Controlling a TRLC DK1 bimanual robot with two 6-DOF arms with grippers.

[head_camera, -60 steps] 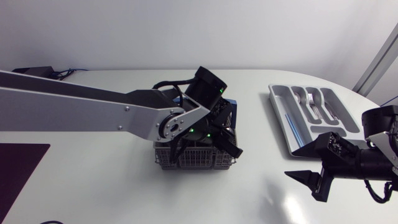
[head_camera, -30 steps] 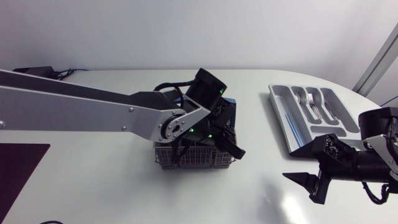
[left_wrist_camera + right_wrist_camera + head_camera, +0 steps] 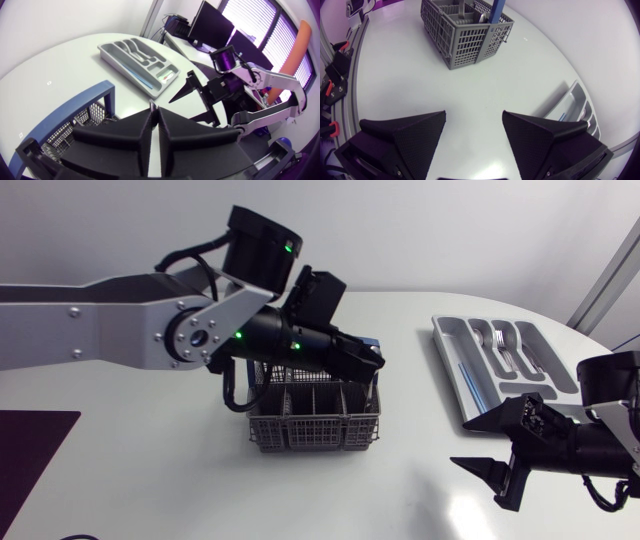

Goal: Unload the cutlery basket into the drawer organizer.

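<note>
The grey mesh cutlery basket (image 3: pixel 315 418) with a blue handle (image 3: pixel 107 92) stands mid-table, with some cutlery (image 3: pixel 470 12) inside. My left gripper (image 3: pixel 372 361) hovers just above the basket's right side, its fingers (image 3: pixel 142 132) pressed shut. I cannot make out anything held between them. The grey drawer organizer (image 3: pixel 500 365) lies at the right, with forks (image 3: pixel 500 345) in its middle compartments. Near the front right edge, my right gripper (image 3: pixel 490 477) stands open and empty. It shows wide open (image 3: pixel 475 125) in its own view, facing the basket (image 3: pixel 465 30).
Bare white tabletop (image 3: pixel 420 450) lies between the basket and the organizer (image 3: pixel 572 107). My right gripper (image 3: pixel 197 105) appears beyond the left fingers, beside the organizer (image 3: pixel 140 60). A dark mat (image 3: pixel 30 450) lies at the front left corner.
My left gripper closed inside the basket, then the arm rose up out of it and now hovers above. The right arm barely shifted.
</note>
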